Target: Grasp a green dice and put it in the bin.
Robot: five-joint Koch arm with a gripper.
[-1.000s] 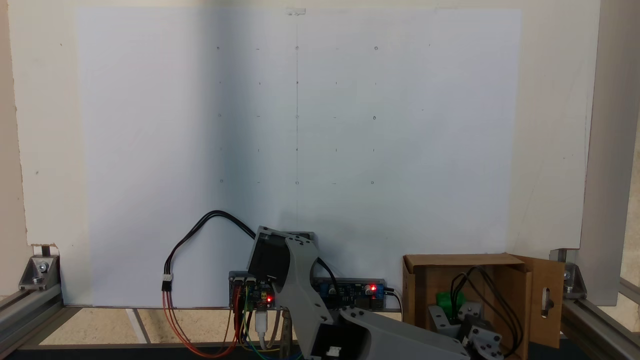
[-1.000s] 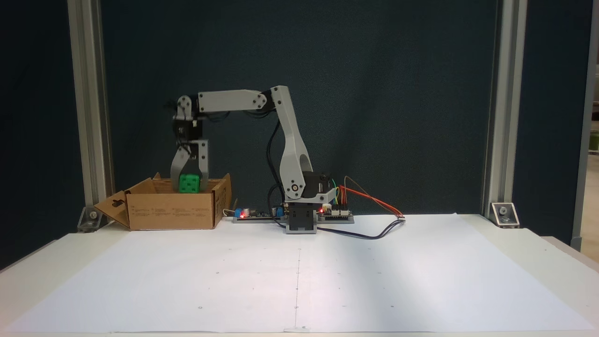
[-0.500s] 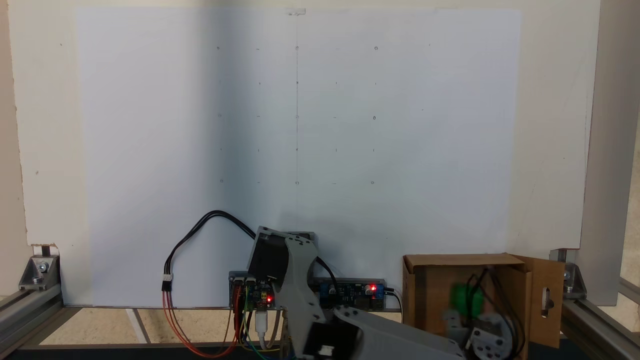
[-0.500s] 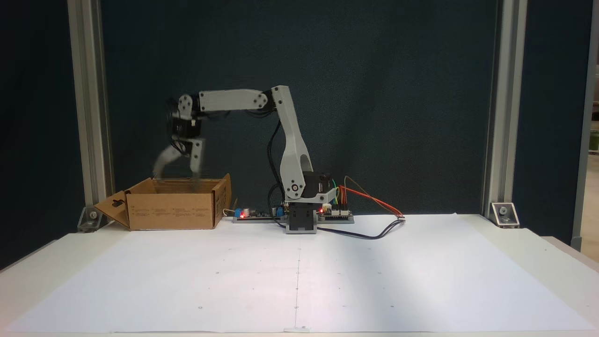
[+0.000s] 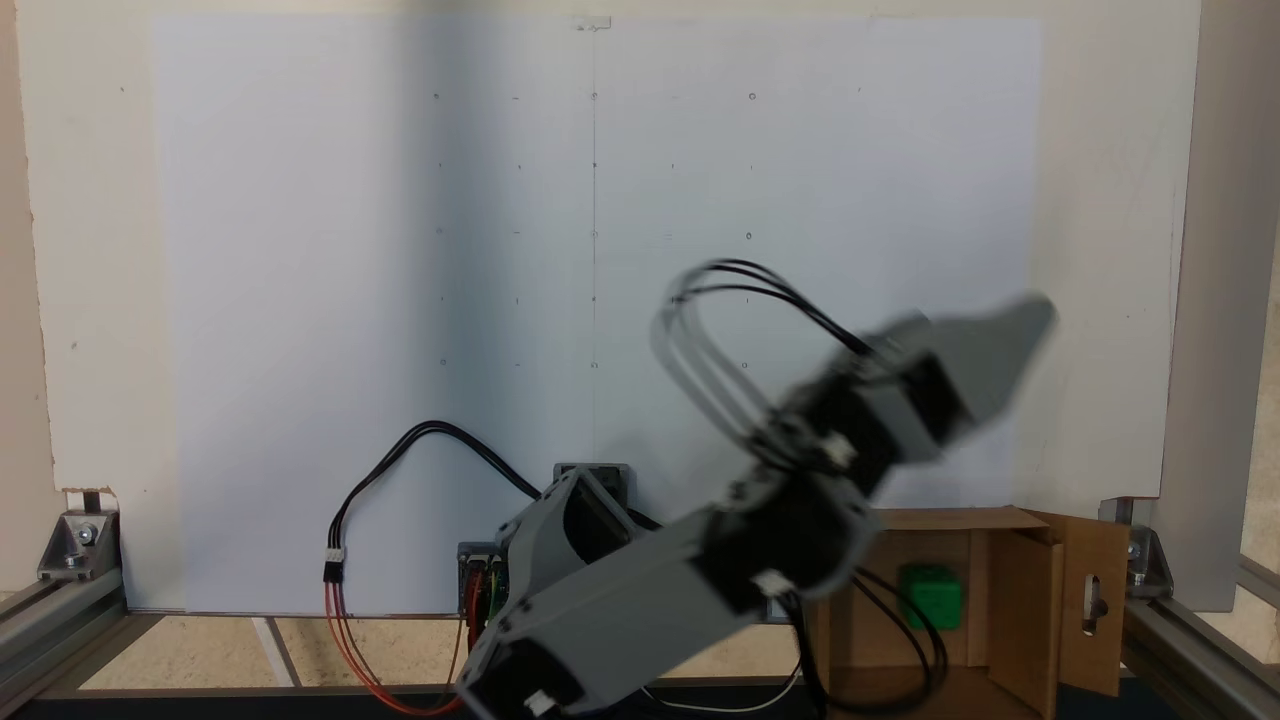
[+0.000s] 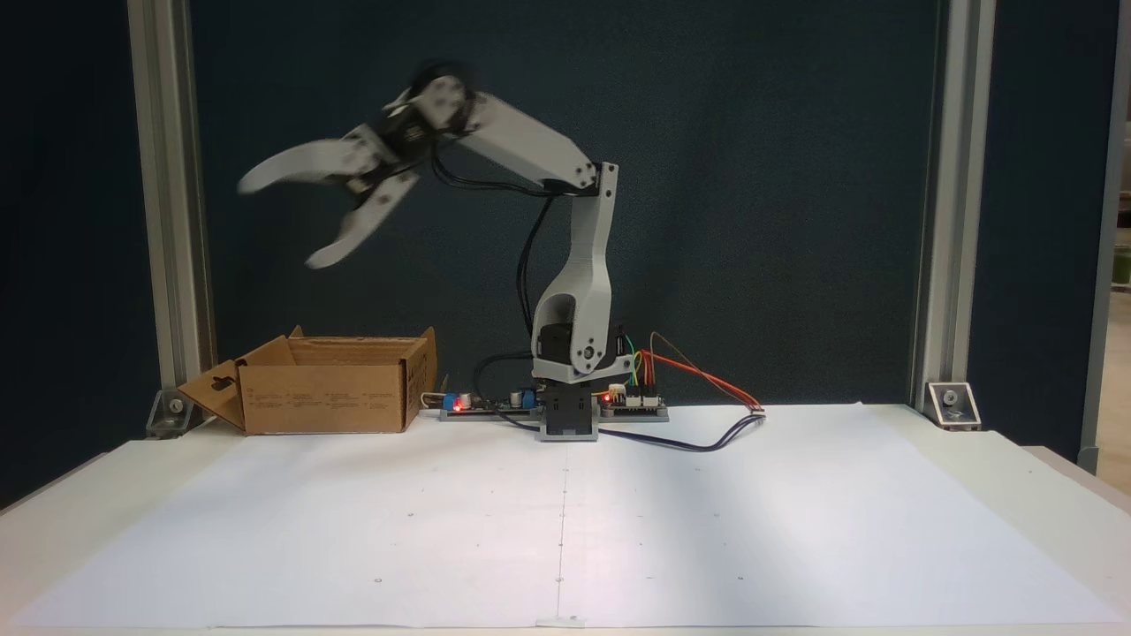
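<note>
Green dice [image 5: 930,596] lying inside the bin [image 6: 327,408] on the tabletop [image 6: 795,530], with the tool [image 6: 278,221] raised high above the bin, spread wide, gripping nothing.

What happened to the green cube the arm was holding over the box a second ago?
The fingers let go of the dice, which now lies inside the bin. The arm swung up and away, with the fingers spread open high above the bin. The bin, paper and wiring stayed put.
</note>
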